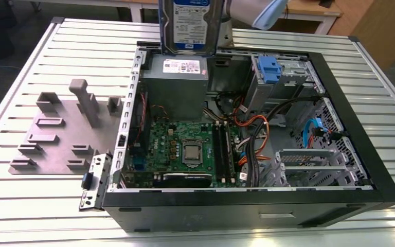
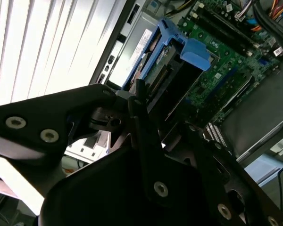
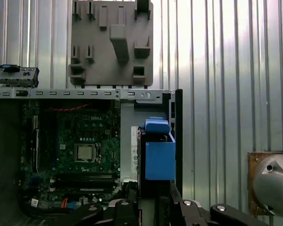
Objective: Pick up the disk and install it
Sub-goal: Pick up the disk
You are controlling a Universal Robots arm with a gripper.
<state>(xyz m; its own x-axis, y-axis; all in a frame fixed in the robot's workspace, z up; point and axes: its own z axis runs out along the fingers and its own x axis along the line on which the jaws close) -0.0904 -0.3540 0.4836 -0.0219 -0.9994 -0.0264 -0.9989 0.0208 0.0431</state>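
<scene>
While the tool [image 3: 153,201] is gripping the disk [image 1: 189,24] by its two long sides, its jaws closed in against the blue rails as far as the disk allows, the disk is hanging upright over the far end of the open computer case [image 1: 204,211]. It is hovering just above the big grey box [image 1: 175,87] with the white sticker and touching nothing but the tool.

Carrying it on edge is probably serving the job (a flat carry would leave no free end to lead into a slot), and the free end is pointing down toward the inside of the case. The metal cage [image 1: 280,77] with the blue latch is sitting toward the exterior view's right of the disk, apart from it; whether its slot is free I cannot tell.

The case is lying on its side with the open face up, so the green circuit board [image 1: 183,149] and the bundle of cables [image 1: 252,134] are showing from above. It is resting on a counter [image 1: 39,200] of ribbed metal slats that are catching the light. A grey plate [image 1: 50,139] with upright pegs is lying beside the case, on the exterior view's left. Beyond the counter, wooden furniture [image 1: 379,25] is standing at the back of the room.
</scene>
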